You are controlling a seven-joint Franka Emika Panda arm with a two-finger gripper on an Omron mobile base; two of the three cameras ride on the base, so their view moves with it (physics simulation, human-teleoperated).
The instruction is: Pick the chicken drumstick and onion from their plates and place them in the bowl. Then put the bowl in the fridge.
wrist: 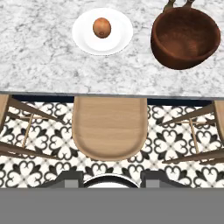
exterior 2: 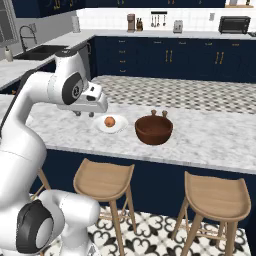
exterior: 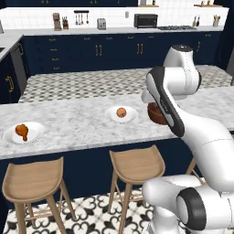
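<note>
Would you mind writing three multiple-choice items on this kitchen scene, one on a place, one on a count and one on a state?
1. Where is the onion?
A. In the bowl
B. On a plate beside the bowl
C. On a stool

2. How many white plates are on the counter?
A. One
B. Two
C. Four

3. What state is the bowl in?
A. Upright and empty
B. Tipped over
C. Holding the drumstick

Answers:
1. B: in the hand view, the onion sits on a plate next to the bowl, apart from it.
2. B: the left base view shows the onion's plate and a second plate with the drumstick.
3. A: the hand view looks into the bowl and shows bare brown inside, while both foods lie on their plates.
</note>
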